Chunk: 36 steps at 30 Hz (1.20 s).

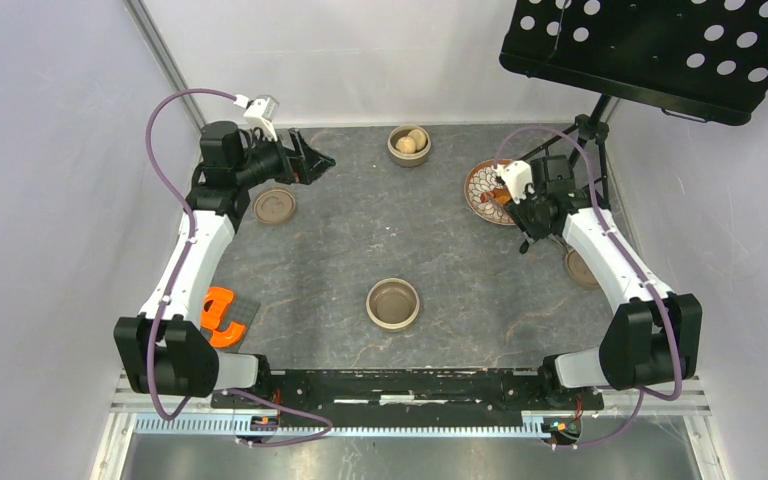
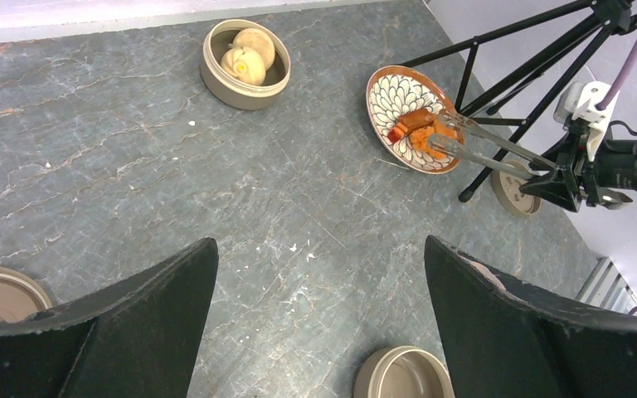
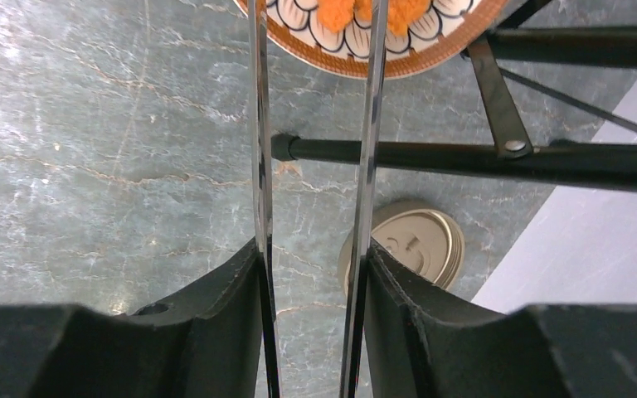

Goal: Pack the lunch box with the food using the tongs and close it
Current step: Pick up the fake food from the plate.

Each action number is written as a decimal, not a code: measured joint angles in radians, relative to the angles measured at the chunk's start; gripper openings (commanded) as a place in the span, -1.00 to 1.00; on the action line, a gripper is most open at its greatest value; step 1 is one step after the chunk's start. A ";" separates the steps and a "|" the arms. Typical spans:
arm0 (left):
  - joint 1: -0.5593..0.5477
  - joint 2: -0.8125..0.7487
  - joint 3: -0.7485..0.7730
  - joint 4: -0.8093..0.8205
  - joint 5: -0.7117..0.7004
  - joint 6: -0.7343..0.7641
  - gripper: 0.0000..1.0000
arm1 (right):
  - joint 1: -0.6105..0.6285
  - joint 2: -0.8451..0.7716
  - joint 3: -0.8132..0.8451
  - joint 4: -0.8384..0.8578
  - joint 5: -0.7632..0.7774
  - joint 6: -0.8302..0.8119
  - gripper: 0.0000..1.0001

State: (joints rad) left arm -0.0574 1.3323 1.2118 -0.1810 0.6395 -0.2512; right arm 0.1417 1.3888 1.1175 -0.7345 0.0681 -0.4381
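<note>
While the right gripper [image 3: 311, 261] clamps the long, thin, shiny silver tongs [image 3: 260, 149] half-shut, their tips touch orange crumbed chunks [image 2: 421, 134]. Wide apart, the left gripper [image 2: 319, 245] holds nothing.

You're looking down on a dark grey, marble-veined table [image 1: 440, 230] boxed in by plain pale walls [image 1: 50, 150] under soft, even light, a black perforated stand [image 1: 650, 50] on its tripod [image 3: 431, 154] looming over your far right corner, a metal rail [image 1: 410, 426] nearest you.
</note>
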 measured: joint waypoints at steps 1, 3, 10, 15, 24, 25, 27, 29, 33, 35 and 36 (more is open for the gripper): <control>0.000 -0.003 -0.003 -0.001 0.000 0.000 0.99 | 0.000 0.000 -0.006 0.000 0.010 0.005 -0.05; 0.000 -0.008 -0.006 0.000 0.000 0.000 0.99 | 0.000 -0.002 -0.017 0.000 0.031 0.015 -0.06; 0.000 -0.011 -0.008 0.000 0.000 0.000 0.99 | 0.000 0.005 -0.024 0.000 0.061 0.043 -0.04; 0.000 -0.011 -0.008 0.002 0.000 0.000 0.99 | -0.008 0.040 -0.023 0.000 0.060 0.054 -0.03; 0.000 -0.011 -0.009 0.003 0.000 0.000 0.99 | -0.028 0.093 -0.006 -0.001 0.042 0.056 0.00; 0.000 -0.011 -0.009 0.003 0.000 0.000 0.99 | -0.029 0.100 -0.001 0.000 0.038 0.056 0.00; 0.000 -0.011 -0.009 0.003 0.000 0.000 0.99 | -0.031 0.113 0.008 0.000 0.036 0.056 0.00; 0.000 -0.011 -0.009 0.003 0.001 0.000 0.99 | -0.032 0.129 0.017 0.000 0.033 0.055 0.00; 0.000 -0.011 -0.009 0.004 0.001 0.000 0.99 | -0.033 0.151 0.026 0.000 0.026 0.049 -0.04; 0.000 -0.011 -0.009 0.003 0.001 0.000 0.99 | -0.034 0.156 0.029 0.000 0.022 0.048 -0.10; 0.000 -0.011 -0.009 0.003 0.001 0.000 0.99 | -0.034 0.158 0.032 0.000 0.022 0.047 -0.14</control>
State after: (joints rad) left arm -0.0574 1.3216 1.2026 -0.1776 0.6403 -0.2512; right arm 0.1081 1.5463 1.1500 -0.7349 0.0902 -0.3908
